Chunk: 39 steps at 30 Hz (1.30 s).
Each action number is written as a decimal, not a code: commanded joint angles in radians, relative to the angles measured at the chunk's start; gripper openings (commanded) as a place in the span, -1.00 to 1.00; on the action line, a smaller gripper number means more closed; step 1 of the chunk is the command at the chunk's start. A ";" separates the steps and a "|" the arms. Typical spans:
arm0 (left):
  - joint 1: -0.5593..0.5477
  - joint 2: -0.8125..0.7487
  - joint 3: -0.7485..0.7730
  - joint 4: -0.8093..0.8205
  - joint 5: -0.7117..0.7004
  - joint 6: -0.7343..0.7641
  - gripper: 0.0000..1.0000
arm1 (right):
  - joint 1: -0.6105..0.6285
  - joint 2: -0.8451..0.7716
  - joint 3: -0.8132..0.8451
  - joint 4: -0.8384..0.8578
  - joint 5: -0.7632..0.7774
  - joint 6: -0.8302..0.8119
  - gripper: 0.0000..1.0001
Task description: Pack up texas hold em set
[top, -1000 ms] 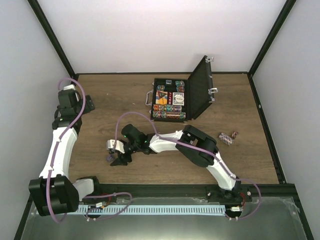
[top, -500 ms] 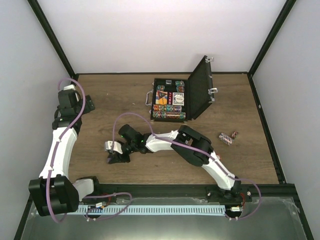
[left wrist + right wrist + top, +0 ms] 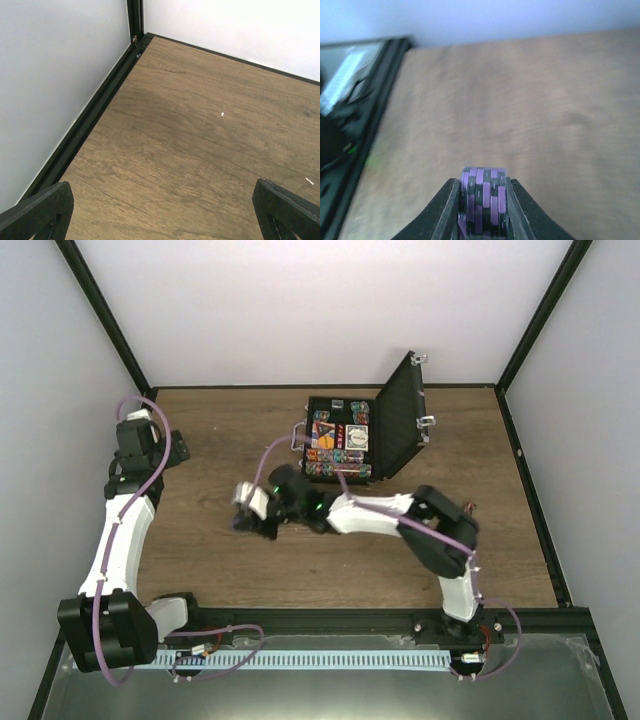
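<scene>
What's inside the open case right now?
The briefcase holds rows of multicoloured chip stacks and a card deck. Its near-left corner is in view and filled with chips; only the right arm's cable crosses the case.

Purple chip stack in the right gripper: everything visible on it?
The chip stack is a short roll of several purple chips with black edge marks, plastic-looking, pressed face to face. It sits pinched at both ends between the right gripper's fingers, apparently clear of the table. Its lower part is out of frame.

Lab enclosure, white walls [image 3: 300, 310], black frame [image 3: 102, 310], wood tabletop [image 3: 225, 435]
</scene>
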 commanded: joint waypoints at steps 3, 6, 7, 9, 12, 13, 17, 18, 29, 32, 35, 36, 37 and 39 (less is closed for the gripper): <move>0.001 -0.016 -0.008 0.020 0.005 0.007 1.00 | -0.233 -0.183 0.034 -0.086 0.370 0.140 -0.75; 0.001 -0.015 -0.009 0.021 0.001 0.007 1.00 | -0.341 -0.201 0.048 -0.130 0.472 0.223 -0.76; 0.001 -0.014 -0.010 0.020 0.000 0.007 1.00 | -0.375 -0.203 0.049 -0.134 0.491 0.255 -0.76; 0.000 -0.010 -0.009 0.021 0.000 0.007 1.00 | -0.441 -0.191 0.065 -0.141 0.515 0.308 -0.76; 0.001 -0.004 -0.009 0.020 0.001 0.007 1.00 | -0.504 -0.132 0.140 -0.182 0.588 0.363 -0.75; 0.001 -0.003 -0.010 0.021 0.001 0.007 1.00 | -0.517 -0.105 0.171 -0.199 0.622 0.376 -0.75; 0.001 0.003 -0.011 0.021 -0.003 0.007 1.00 | -0.560 0.005 0.278 -0.234 0.695 0.399 -0.75; 0.002 0.004 -0.011 0.020 -0.003 0.007 1.00 | -0.568 0.034 0.304 -0.242 0.703 0.403 -0.75; 0.001 0.014 -0.008 0.020 -0.003 0.007 1.00 | -0.590 0.284 0.604 -0.367 0.810 0.429 -0.83; 0.002 0.016 -0.009 0.020 0.000 0.007 1.00 | -0.591 0.317 0.644 -0.391 0.821 0.432 -0.83; 0.001 0.016 -0.007 0.019 0.002 0.007 1.00 | -0.592 0.342 0.668 -0.397 0.816 0.434 -0.83; 0.001 0.015 -0.007 0.020 0.003 0.007 1.00 | -0.592 0.350 0.675 -0.397 0.816 0.434 -0.83; 0.001 0.015 -0.008 0.020 0.003 0.007 1.00 | -0.592 0.357 0.684 -0.400 0.816 0.433 -0.83; 0.001 0.014 -0.008 0.019 0.004 0.006 1.00 | -0.592 0.375 0.701 -0.406 0.818 0.432 -0.83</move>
